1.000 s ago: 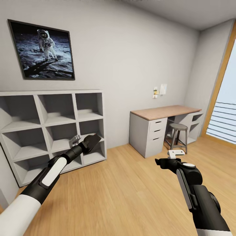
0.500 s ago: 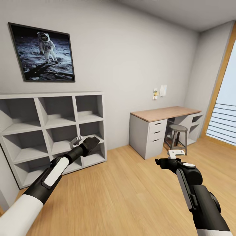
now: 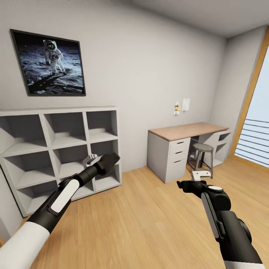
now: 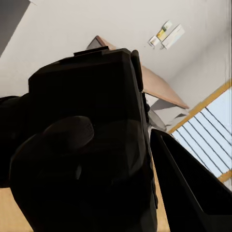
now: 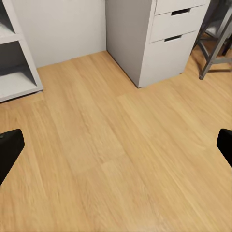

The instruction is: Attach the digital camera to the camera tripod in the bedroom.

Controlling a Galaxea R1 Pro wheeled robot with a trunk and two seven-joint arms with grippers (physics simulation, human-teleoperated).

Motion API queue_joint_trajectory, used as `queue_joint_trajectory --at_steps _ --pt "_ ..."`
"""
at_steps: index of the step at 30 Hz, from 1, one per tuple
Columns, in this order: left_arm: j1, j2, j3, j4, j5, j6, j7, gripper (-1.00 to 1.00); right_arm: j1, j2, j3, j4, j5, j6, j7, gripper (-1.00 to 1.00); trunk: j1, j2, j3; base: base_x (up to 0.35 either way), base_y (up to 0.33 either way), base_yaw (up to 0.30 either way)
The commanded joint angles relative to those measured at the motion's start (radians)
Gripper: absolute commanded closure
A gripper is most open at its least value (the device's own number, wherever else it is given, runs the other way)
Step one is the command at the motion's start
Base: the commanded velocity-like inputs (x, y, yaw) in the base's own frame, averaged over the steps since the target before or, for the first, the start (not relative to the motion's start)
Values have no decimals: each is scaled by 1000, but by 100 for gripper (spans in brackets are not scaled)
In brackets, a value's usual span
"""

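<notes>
My left gripper [image 3: 105, 163] is held out in front of the white cubby shelves [image 3: 45, 129], shut on the digital camera [image 3: 109, 160], a black block at the end of the arm. In the left wrist view the camera's dark body [image 4: 92, 145] bulks large beside one black finger [image 4: 188, 193]. Over the wood floor at the lower right, my right gripper [image 3: 184, 184] is open with nothing in it; its fingertips sit far apart in the right wrist view [image 5: 116, 150]. The camera tripod is out of view.
A desk [image 3: 186, 130] with white drawers stands against the far wall, with a round stool [image 3: 203, 146] under it. A framed moon photo [image 3: 48, 63] hangs above the shelves. A tall window with slats [image 3: 257, 138] is at the right. Light wood floor [image 3: 142, 216] stretches ahead.
The whole view has shifted down a little, so the head camera has moved. My left gripper with the digital camera has edged right and slightly up. The right arm looks the same.
</notes>
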Motion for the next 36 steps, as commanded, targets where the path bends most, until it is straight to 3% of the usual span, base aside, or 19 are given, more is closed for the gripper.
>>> queue_joint_trajectory --at_steps 1,4,5,7,13,18,36 --pt "-1 1 -2 0 5 2 -10 100 -1 0 -1 -1 7 4 9 -100 -4 7 2 0 0 0" --pt "-1 2 -2 -1 5 9 -59 100 -1 0 -1 -1 7 4 9 -100 -15 28 11 0 0 0" --pt "-1 3 -3 -4 2 24 -113 100 -1 0 -1 -1 7 4 9 -100 -19 35 15 0 0 0" --pt "-1 3 -3 -3 -5 33 -151 100 -1 0 -1 -1 7 4 10 -100 -27 49 21 0 0 0" --pt "-1 4 -1 5 -53 44 -283 100 -1 0 -2 -1 7 4 9 -100 -50 91 40 0 0 0" --pt "-1 3 -1 5 -61 46 -312 100 -1 0 -3 -1 7 4 10 -100 -69 126 55 0 0 0" --pt "-1 2 -2 6 -65 45 -314 100 -1 0 -2 -1 7 4 10 -100 -138 252 112 0 0 0"
